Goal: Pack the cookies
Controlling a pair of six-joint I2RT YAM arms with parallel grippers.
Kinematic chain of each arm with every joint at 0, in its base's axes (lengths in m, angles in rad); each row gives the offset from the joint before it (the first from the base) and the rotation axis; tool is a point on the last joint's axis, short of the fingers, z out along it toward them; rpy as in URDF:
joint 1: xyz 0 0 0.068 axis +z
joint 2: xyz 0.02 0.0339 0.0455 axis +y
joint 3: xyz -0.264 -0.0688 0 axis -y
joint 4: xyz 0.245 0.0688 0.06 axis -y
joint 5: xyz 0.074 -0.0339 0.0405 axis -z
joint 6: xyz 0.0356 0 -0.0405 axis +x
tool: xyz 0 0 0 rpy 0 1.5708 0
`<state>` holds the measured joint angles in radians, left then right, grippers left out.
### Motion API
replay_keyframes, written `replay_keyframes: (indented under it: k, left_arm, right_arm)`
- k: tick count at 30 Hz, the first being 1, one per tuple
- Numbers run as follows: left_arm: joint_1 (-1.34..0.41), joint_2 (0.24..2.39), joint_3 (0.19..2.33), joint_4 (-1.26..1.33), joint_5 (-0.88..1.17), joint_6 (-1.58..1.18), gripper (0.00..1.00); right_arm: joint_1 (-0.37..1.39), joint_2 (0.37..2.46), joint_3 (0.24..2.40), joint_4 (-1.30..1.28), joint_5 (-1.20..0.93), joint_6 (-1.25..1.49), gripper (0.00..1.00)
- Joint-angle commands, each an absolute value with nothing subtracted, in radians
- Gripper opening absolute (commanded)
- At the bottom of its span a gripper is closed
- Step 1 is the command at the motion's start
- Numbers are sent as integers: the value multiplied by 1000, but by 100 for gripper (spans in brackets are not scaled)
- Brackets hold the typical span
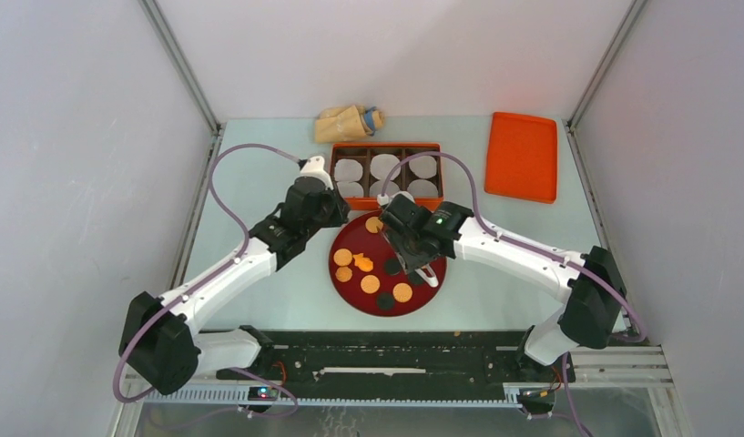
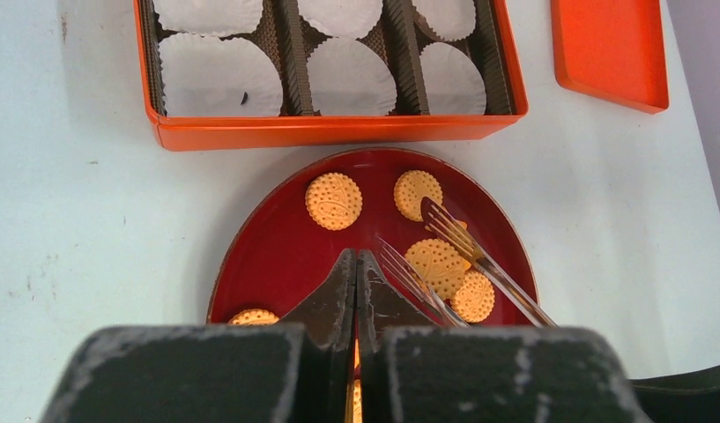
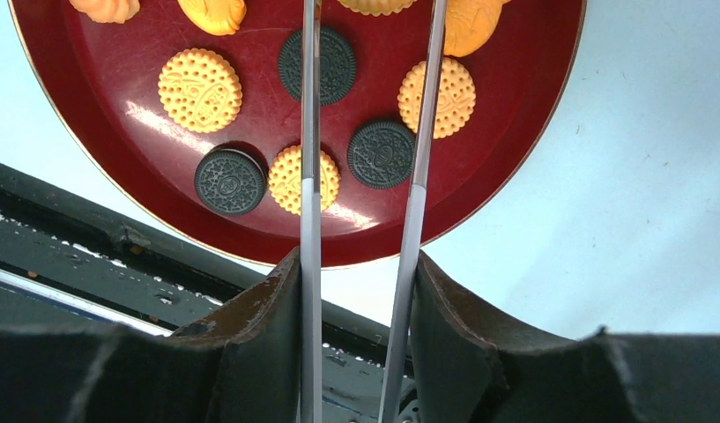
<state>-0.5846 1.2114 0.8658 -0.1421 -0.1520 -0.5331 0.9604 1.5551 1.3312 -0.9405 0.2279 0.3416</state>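
"Cookies [image 3: 200,90]?"
"All on the red plate [image 3: 100,132], just near of the orange box [image 2: 338,132]. Tongs [image 3: 420,159] hang over them, prongs apart, one tan cookie below the gap."
"Held by what?"
"Right gripper [image 3: 356,264] clamps the tongs; left gripper [image 2: 357,257], fingers [image 2: 334,295] together, hovers over the plate's far left."

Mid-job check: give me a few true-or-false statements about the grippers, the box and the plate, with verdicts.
1. The right gripper grips metal tongs. True.
2. A cookie already sits in the box. False: the visible paper liners hold none; the cookies lie on the red plate.
3. The left gripper is wide open. False: its fingers are pressed together.
4. The orange lid lies on the table, apart from the box. True.
5. Dark cookies share the plate with tan ones. True.
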Motion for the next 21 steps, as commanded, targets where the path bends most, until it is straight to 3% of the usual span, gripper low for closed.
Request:
replay_keyframes:
  k: [1,7,14,21]
  left_arm:
    - [-591,1141,893,-136,-207,-524,0]
    - [-591,1095,886,-168,-241,-512,0]
    - [-591,1085,885,-178,-257,-510,0]
    - [-591,1099,900,-181,-262,-504,0]
  right_arm:
    - [971,1509,1370,-924,244,321,41]
    - [974,1559,1370,-881,247,316,45]
    - [950,1573,1381,-851,239,298,41]
    - [856,1657,1564,-845,237,229,35]
